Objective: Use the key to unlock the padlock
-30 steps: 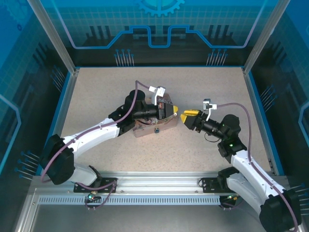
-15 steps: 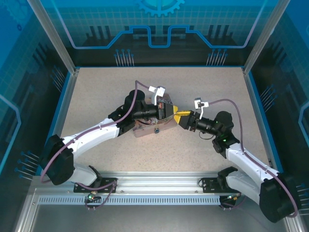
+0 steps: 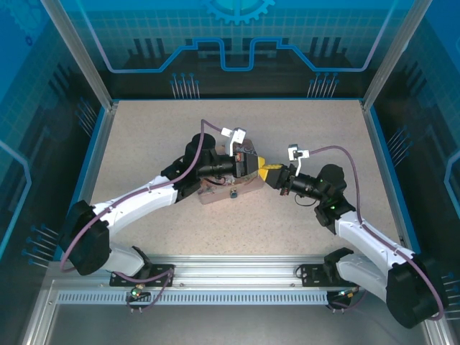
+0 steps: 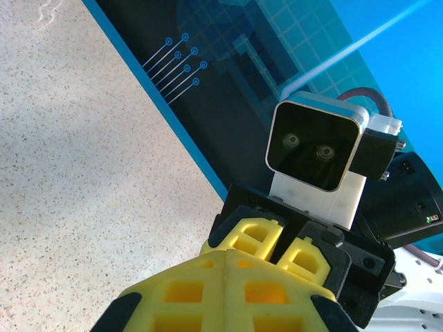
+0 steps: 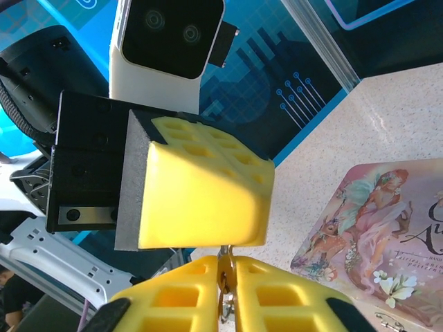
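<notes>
Your right claw (image 5: pixel 227 266) has its two yellow fingers drawn almost together on a thin, dark brassy metal key (image 5: pixel 222 285). The sliver lies about level in the narrow seam between them. Its far end reaches the tip of your left claw (image 5: pixel 208 200), which faces it and touches, or all but touches, that end. The left claw's yellow fingers are pressed flat against each other, with only a hairline seam in the left wrist view. Whether they also pinch the far end of the key cannot be told from these angles. Above the left claw sits the white-cased wrist camera (image 5: pixel 169 34) with its dark lens panel.

From overhead, the two claws meet tip to tip near the middle of the speckled beige surface (image 3: pixel 309 129). The left arm reaches in from the left and the right arm from the right. They meet just beside the right-hand end of the pink illustrated tin box (image 3: pixel 248 188), which lies flat under the left arm's wrist.

The tiny bluish and brass-gold padlock (image 3: pixel 233 194) shows as a small speck at the tin's near edge. It is well clear of both claws and too small to show whether its shackle is open or shut. In the right wrist view, the tin's painted lid lies to the lower right of the claws.
</notes>
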